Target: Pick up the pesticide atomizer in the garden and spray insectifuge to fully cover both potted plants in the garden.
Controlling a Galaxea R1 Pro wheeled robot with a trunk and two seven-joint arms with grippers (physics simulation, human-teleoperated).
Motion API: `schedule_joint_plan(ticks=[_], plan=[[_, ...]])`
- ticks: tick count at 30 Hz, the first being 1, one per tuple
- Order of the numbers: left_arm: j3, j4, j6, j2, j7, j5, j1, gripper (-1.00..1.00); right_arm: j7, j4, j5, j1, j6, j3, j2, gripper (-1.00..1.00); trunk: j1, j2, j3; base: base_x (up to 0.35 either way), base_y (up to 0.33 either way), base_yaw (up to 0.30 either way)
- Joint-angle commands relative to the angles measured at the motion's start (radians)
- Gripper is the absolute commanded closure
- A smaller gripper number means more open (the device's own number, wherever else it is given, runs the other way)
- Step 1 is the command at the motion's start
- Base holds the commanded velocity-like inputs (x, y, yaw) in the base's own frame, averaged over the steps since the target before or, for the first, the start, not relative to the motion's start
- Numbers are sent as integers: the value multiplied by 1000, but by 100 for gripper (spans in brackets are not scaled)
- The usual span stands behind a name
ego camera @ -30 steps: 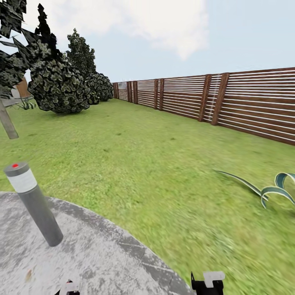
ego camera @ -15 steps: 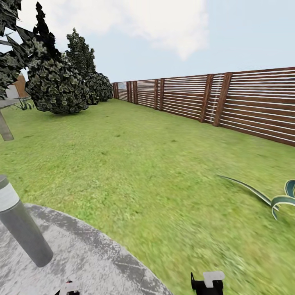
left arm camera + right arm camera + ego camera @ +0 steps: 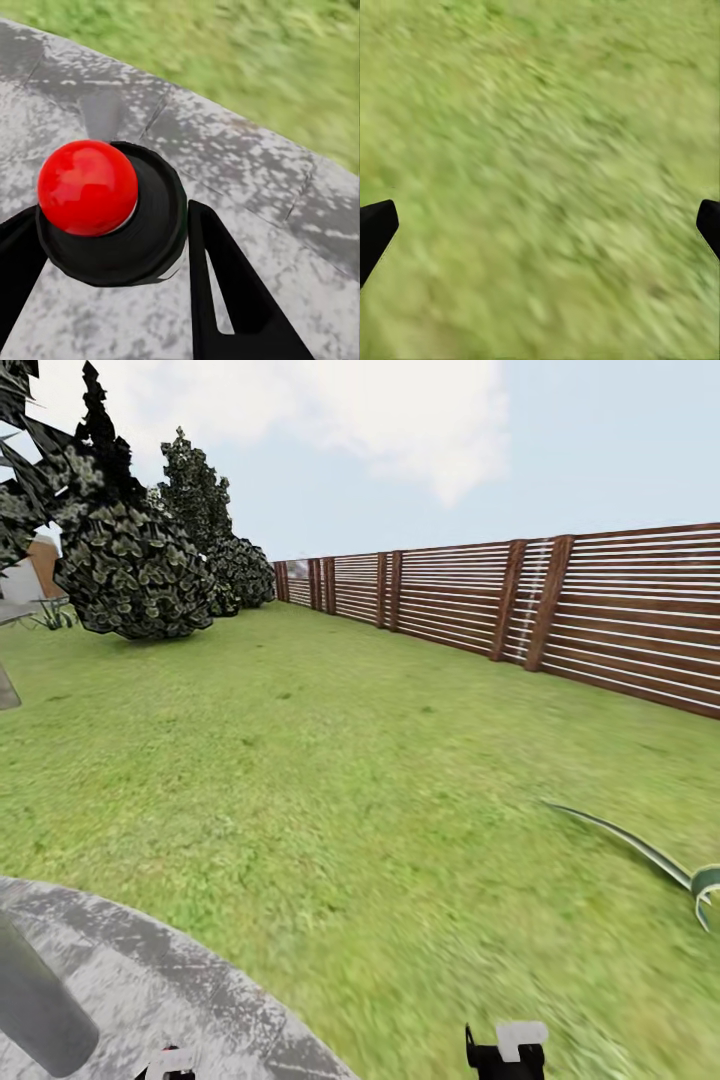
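The view has moved straight forward: the grey post (image 3: 35, 1010) slid toward the frame's lower-left corner.

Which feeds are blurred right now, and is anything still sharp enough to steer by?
Head view: the fence and bushes are sharp, the near lawn is smeared. Right wrist view: the grass is all blur. Left wrist view: the paving is crisp, the grass beyond it soft.
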Motion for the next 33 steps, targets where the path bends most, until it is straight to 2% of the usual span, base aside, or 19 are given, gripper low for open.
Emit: schedule_joint_plan(ticks=[1,33], plan=[[-7,1,-3,0,-4,11,-1,100,-8,1,10,-1,-1,-3,0,-100,0,0,-1,339,0,0],[-7,1,-3,0,-4,11,-1,100,-8,1,9,-1,-2,-3,0,-100,0,0,-1,339,0,0]])
